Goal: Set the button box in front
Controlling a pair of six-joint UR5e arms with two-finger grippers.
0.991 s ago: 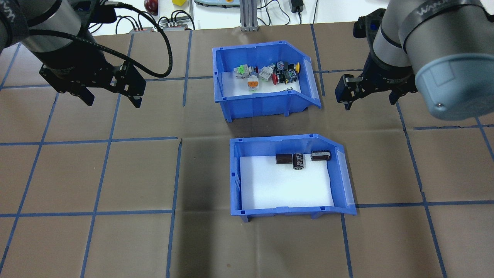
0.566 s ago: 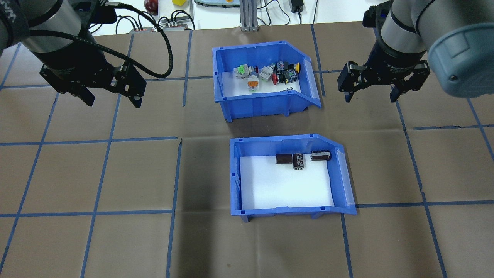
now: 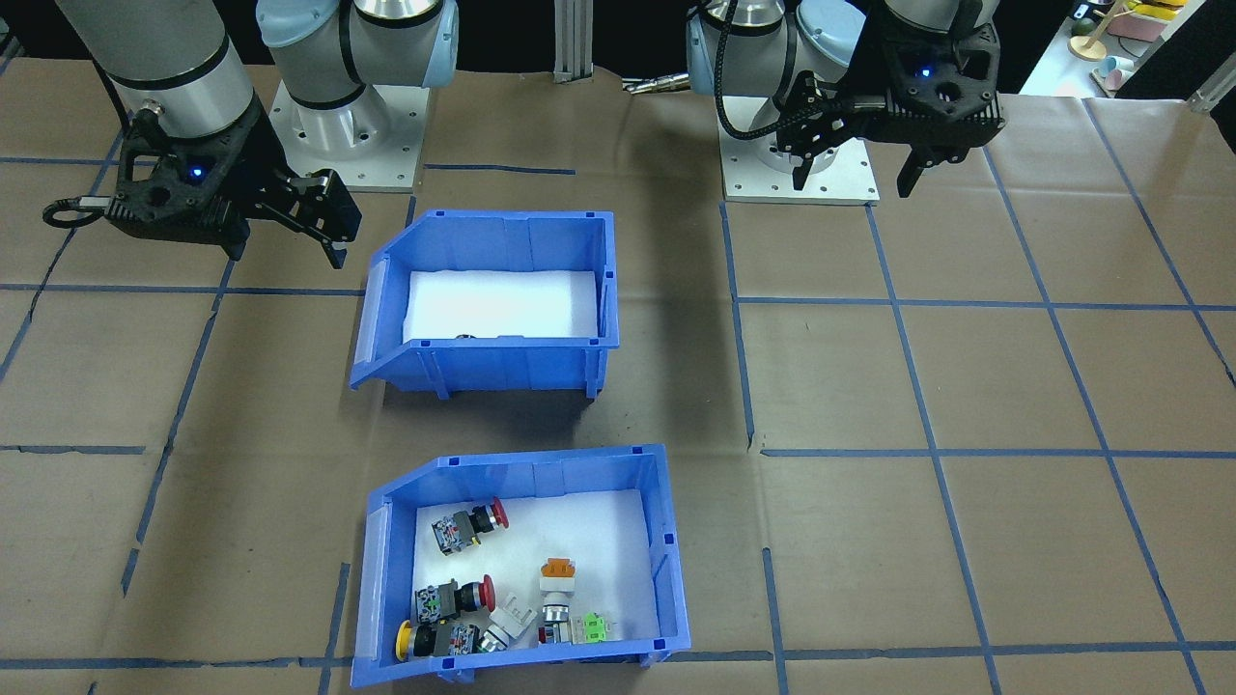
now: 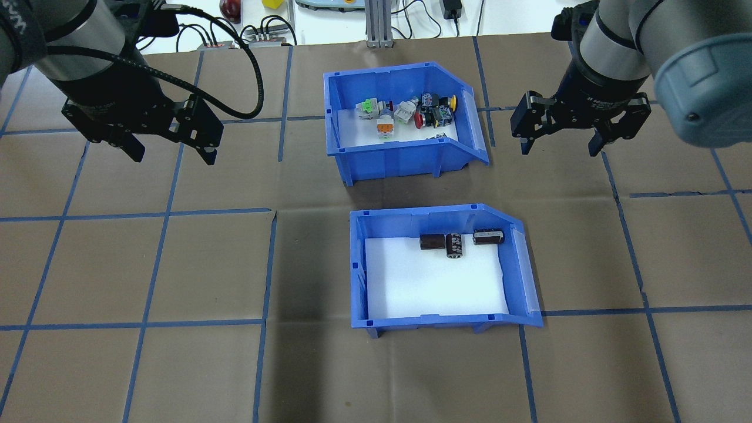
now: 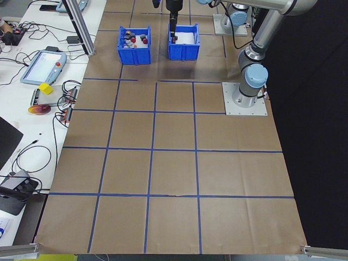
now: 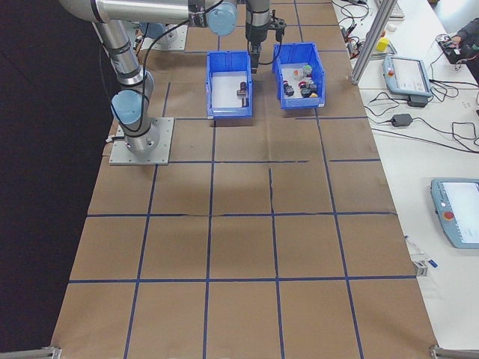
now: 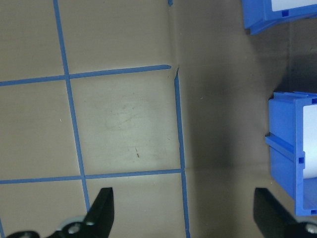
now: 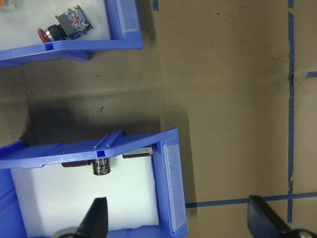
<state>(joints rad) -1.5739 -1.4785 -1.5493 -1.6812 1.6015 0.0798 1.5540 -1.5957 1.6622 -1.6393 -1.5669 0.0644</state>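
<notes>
Overhead exterior view: the button box point(image 4: 399, 120) sat on the worktop point(image 4: 176, 264) directly beyond the capacitor bin point(image 4: 440, 270), a narrow strip of brown paper between them. The right tool point(image 4: 558, 138) hung wide and empty just beside the button box's sloped side. The left tool point(image 4: 170, 150) hung wide and empty, well apart from the button box on its other side.

button box point(image 6: 300, 76) beside second blue bin point(image 6: 229, 84)
</notes>
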